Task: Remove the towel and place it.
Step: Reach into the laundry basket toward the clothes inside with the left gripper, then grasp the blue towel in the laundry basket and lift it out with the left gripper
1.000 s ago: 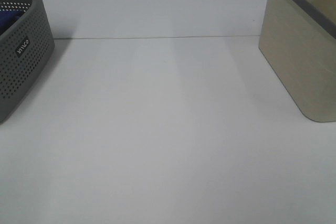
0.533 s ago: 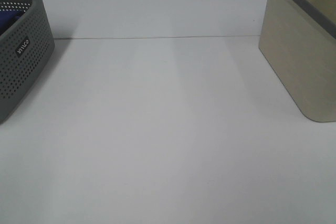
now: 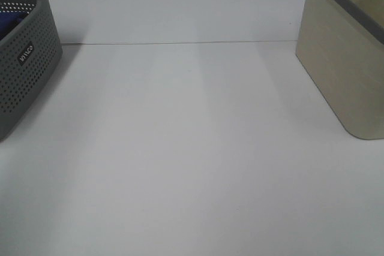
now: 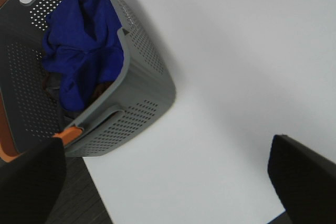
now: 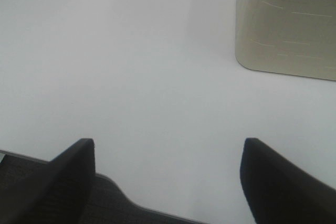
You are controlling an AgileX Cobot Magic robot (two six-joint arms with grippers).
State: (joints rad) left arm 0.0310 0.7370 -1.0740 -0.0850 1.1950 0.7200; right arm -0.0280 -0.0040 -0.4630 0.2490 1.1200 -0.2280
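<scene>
The royal-blue towel (image 4: 84,45) lies crumpled inside the grey perforated basket (image 4: 142,77) in the left wrist view. In the exterior high view only a sliver of the towel (image 3: 7,25) shows through the basket (image 3: 27,64) at the far left. My left gripper (image 4: 168,182) is open and empty. It hovers above the table's front edge, apart from the basket, with its dark fingers (image 4: 31,182) spread wide. My right gripper (image 5: 168,177) is open and empty above the white table near its front edge. Neither gripper shows in the exterior high view.
A beige basket with a grey rim (image 3: 345,52) stands at the far right and also shows in the right wrist view (image 5: 286,22). The white table (image 3: 192,148) lies between the two baskets. The grey basket has orange handle trim (image 4: 68,134). Dark floor (image 5: 79,203) lies beyond the table's front edge.
</scene>
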